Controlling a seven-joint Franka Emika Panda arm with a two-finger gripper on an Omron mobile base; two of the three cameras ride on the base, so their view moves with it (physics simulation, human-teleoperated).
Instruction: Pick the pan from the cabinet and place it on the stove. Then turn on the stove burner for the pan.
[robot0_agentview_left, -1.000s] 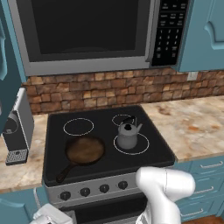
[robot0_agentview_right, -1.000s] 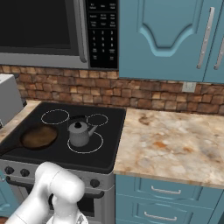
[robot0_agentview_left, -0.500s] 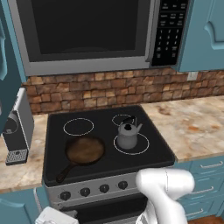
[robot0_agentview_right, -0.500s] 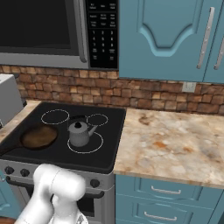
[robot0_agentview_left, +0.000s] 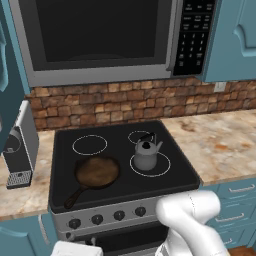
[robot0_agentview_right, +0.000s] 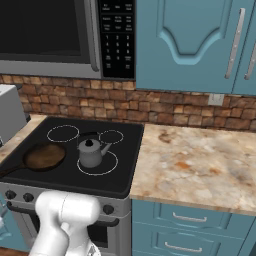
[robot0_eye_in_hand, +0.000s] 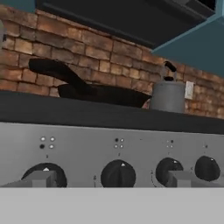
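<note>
- The pan (robot0_agentview_left: 96, 171) sat on the stove (robot0_agentview_left: 165, 177), over the front left part of the black glass, its brown cooking face up.
- Its long black handle (robot0_agentview_left: 73, 197) pointed toward the front left corner of the glass, ending near the front edge.
- A small grey kettle (robot0_agentview_left: 146, 154) stood upright inside the front right burner ring, just beside the pan but apart from it.
- The two back rings were bare, one behind the pan and a smaller one behind the kettle.
- The claw (robot0_eye_in_hand: 112, 180) was spread wide and held nothing; in the hand view its two grey tips stood far apart, low against the steel front of the stove.
- Seen from the hand, the left fingertip (robot0_eye_in_hand: 38, 180) overlapped the leftmost knob (robot0_eye_in_hand: 46, 174), and the right one overlapped the third knob (robot0_eye_in_hand: 169, 169).
- A second knob (robot0_eye_in_hand: 117, 173) lay between the tips, untouched.
- The cabinet (robot0_agentview_right: 192, 45) hung to the right of the microwave (robot0_agentview_left: 97, 37), its doors closed in the right base view.
- A brick wall (robot0_agentview_right: 165, 107) ran behind the stove and the stone worktop (robot0_agentview_right: 200, 170).
- A grey coffee machine (robot0_agentview_left: 20, 145) stood on the worktop at the stove's left edge.
</note>
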